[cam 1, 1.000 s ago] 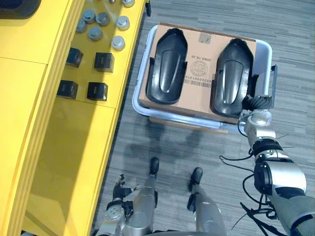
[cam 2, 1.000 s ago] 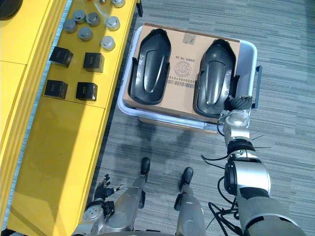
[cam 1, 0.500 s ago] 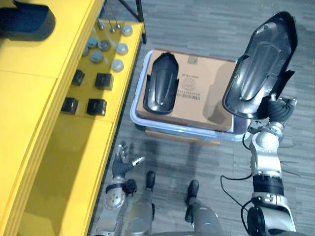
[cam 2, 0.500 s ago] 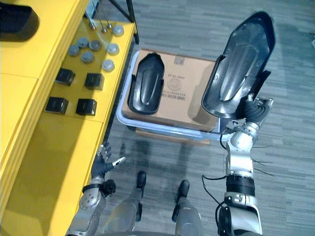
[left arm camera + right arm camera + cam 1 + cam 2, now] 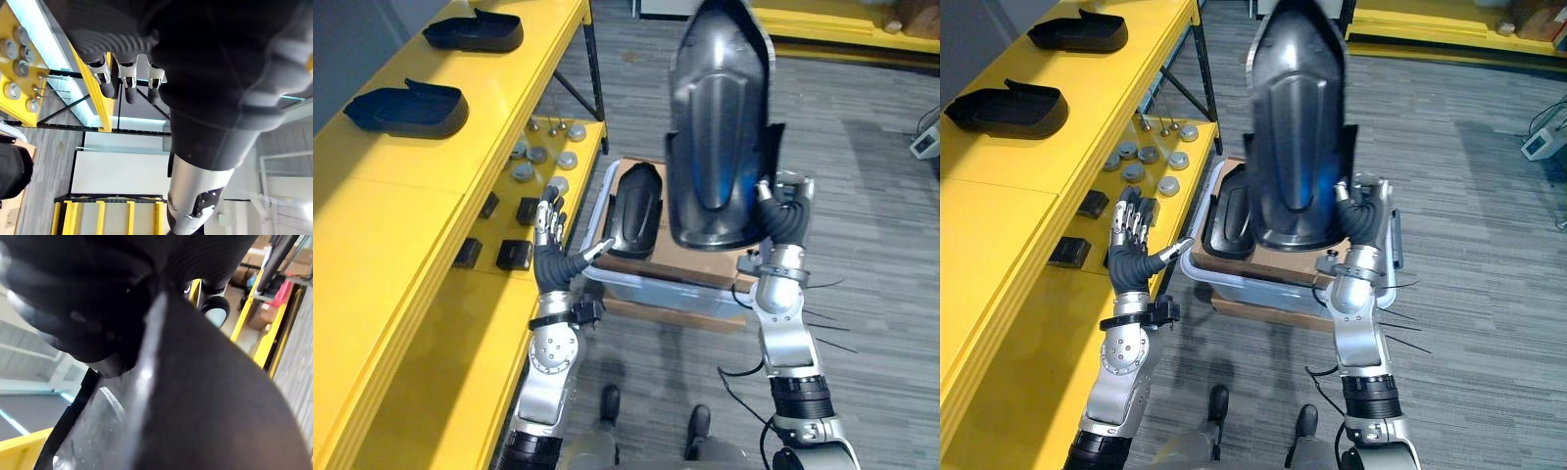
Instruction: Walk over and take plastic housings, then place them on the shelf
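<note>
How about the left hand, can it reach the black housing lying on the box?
Probably yes: the left hand is open, empty, raised beside that housing, with nothing blocking it.

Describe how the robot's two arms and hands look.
Both arms are silver-grey, with rounded joints and black ribbed bands. The left hand has silver fingers with dark tips, set on a dark ribbed cover. The right hand shows the same dark ribbed cover above a silver wrist.
</note>
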